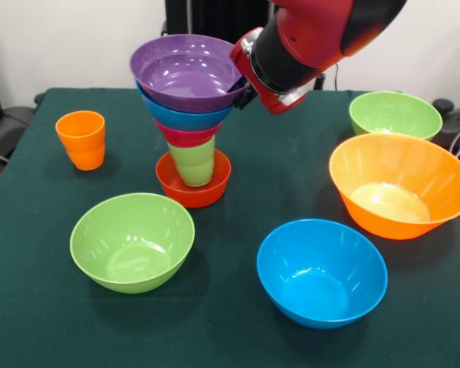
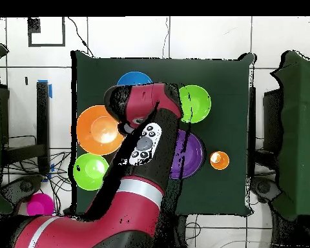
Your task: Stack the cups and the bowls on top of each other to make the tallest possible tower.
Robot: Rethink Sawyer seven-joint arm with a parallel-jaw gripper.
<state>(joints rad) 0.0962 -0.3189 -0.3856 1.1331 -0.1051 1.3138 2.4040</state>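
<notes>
The tower stands left of the table's middle: a small red-orange bowl (image 1: 193,186) at the base, the light green cup (image 1: 194,161) in it, then a pink bowl (image 1: 186,137), a blue bowl (image 1: 181,116) and a purple bowl (image 1: 185,73) on top. My gripper (image 1: 242,90) is at the purple bowl's right rim, its fingertips reaching over it. The orange cup (image 1: 82,139) stands alone at the left. In the overhead view the arm (image 2: 144,145) covers the gripper; the purple bowl (image 2: 191,156) and orange cup (image 2: 219,160) show beside it.
Loose bowls lie around: a lime green bowl (image 1: 132,241) at front left, a blue bowl (image 1: 322,272) at front right, a very large orange bowl (image 1: 402,184) at right, and another lime green bowl (image 1: 395,115) at back right. The table is dark green (image 1: 238,337).
</notes>
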